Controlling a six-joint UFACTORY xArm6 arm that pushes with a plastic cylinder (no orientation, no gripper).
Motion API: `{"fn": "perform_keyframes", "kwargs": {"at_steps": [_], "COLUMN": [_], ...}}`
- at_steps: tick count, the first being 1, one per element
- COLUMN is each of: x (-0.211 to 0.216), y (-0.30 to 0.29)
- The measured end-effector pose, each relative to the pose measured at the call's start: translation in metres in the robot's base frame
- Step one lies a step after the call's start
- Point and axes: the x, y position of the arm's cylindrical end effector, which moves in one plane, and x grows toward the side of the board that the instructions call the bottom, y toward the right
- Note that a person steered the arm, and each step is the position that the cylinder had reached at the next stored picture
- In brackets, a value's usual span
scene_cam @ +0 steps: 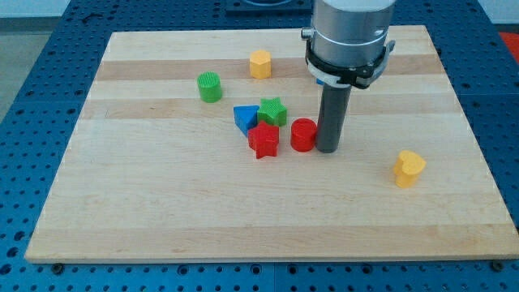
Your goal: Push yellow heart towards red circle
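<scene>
Nearest the view's bottom, the yellow heart (pixel 409 168) is seen on the wooden surface (pixel 162 211), well apart at the view's right. Further up, the tip (pixel 328 149) is set just beside the red circle (pixel 303 135), on its right, between circle and heart. No hand is fitted, so nothing is held. A red star (pixel 263 140) lies left of the circle, with a blue triangle (pixel 245 118) and green star (pixel 273 111) behind. Farthest are a green circle (pixel 210 87) and a yellow hexagon (pixel 259 63).
</scene>
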Motion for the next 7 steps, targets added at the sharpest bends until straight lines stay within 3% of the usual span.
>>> {"fn": "perform_keyframes", "kwargs": {"at_steps": [3, 5, 6, 7], "x": [0.079, 0.112, 0.096, 0.066], "y": [0.150, 0.188, 0.222, 0.212]}}
